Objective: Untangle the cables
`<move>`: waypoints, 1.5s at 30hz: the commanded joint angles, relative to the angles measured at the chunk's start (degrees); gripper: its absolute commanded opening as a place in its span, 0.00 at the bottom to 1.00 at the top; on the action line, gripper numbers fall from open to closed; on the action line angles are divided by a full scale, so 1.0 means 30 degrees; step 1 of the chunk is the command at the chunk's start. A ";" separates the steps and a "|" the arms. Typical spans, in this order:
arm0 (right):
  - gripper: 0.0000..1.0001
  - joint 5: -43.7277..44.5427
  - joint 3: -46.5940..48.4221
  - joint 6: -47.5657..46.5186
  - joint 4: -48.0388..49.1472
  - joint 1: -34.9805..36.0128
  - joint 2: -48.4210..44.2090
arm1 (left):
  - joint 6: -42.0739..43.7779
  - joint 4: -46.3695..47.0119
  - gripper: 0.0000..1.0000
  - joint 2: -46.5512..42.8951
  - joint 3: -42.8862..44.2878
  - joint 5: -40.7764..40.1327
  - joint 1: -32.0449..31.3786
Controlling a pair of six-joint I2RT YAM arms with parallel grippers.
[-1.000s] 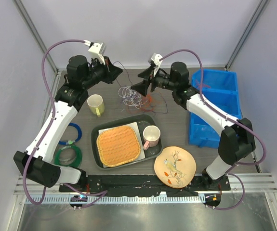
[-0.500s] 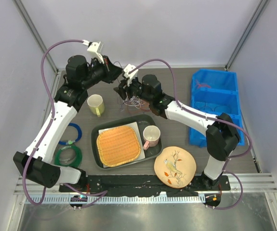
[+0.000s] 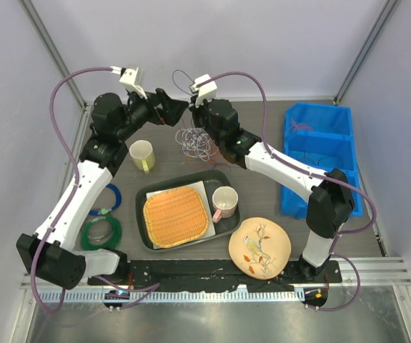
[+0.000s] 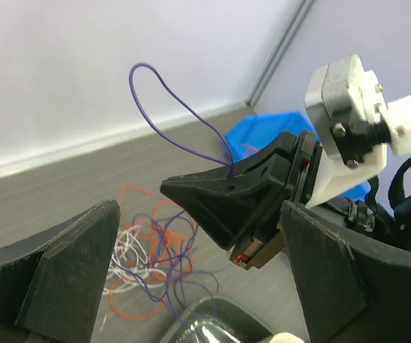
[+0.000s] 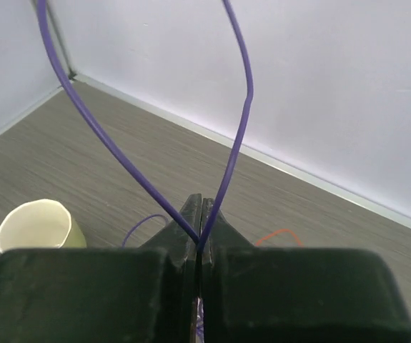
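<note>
Right gripper (image 5: 200, 206) higher now, tight on purple loop of cables (image 3: 194, 141); left gripper (image 4: 198, 280) wide

Smooth plastic-sheathed cables (image 3: 194, 141), matt wood-grain table (image 3: 255, 196), coarse woven mat (image 3: 175, 216), glossy blue plastic bin (image 3: 319, 153), glazed ceramic plate (image 3: 280, 243)

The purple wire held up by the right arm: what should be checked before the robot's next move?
1. The right gripper has its jaws shut on the purple wire: ok.
2. The left gripper is open and empty: ok.
3. The purple wire is free of the cables: cannot tell; purple strands loop within the bunch.
4. Gap between the two grippers: cannot tell; they sit very close.
5. The yellow mug is clear of the bunch: ok, it stands apart.
</note>
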 commanded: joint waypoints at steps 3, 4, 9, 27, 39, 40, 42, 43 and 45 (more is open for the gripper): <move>0.01 0.3884 0.5926 0.2376 -0.2454 -0.0175 -0.0880 | 0.0379 0.2606 1.00 -0.0350 -0.3797 0.1091 -0.0258; 0.01 0.4117 0.6398 0.2585 -0.3358 -0.0175 -0.0851 | 0.0117 0.2959 1.00 -0.0175 -0.4293 0.1732 -0.0258; 0.01 0.5758 0.9237 0.2236 -0.4449 -0.0175 -0.0588 | -0.0938 0.5737 1.00 0.1319 -0.4970 0.5455 -0.0287; 0.01 0.3944 1.0739 0.5191 -0.6151 -0.0175 0.0088 | -0.6065 1.9071 1.00 0.9053 -0.3889 0.0133 -0.3129; 0.01 0.2567 1.0826 0.6044 -0.6296 -0.0204 -0.0381 | -0.5777 2.0015 0.86 1.1487 -0.1428 -0.2391 -0.3510; 0.01 0.2654 1.0827 0.5928 -0.6325 -0.0175 -0.0440 | -0.5659 1.9578 0.57 1.1371 -0.1456 -0.2450 -0.3510; 0.01 0.3090 1.0827 0.5460 -0.6326 -0.0320 -0.0528 | -0.5279 1.9195 0.09 1.1079 -0.1922 -0.2276 -0.3539; 0.01 0.3355 1.0797 0.5255 -0.6297 -0.0379 -0.0529 | -0.5190 1.8961 0.00 1.0642 -0.2215 -0.2304 -0.3539; 0.01 0.4087 1.0681 0.4639 -0.6267 -0.0758 -0.0500 | -0.4636 1.8725 0.00 0.9996 -0.3585 -0.2798 -0.3510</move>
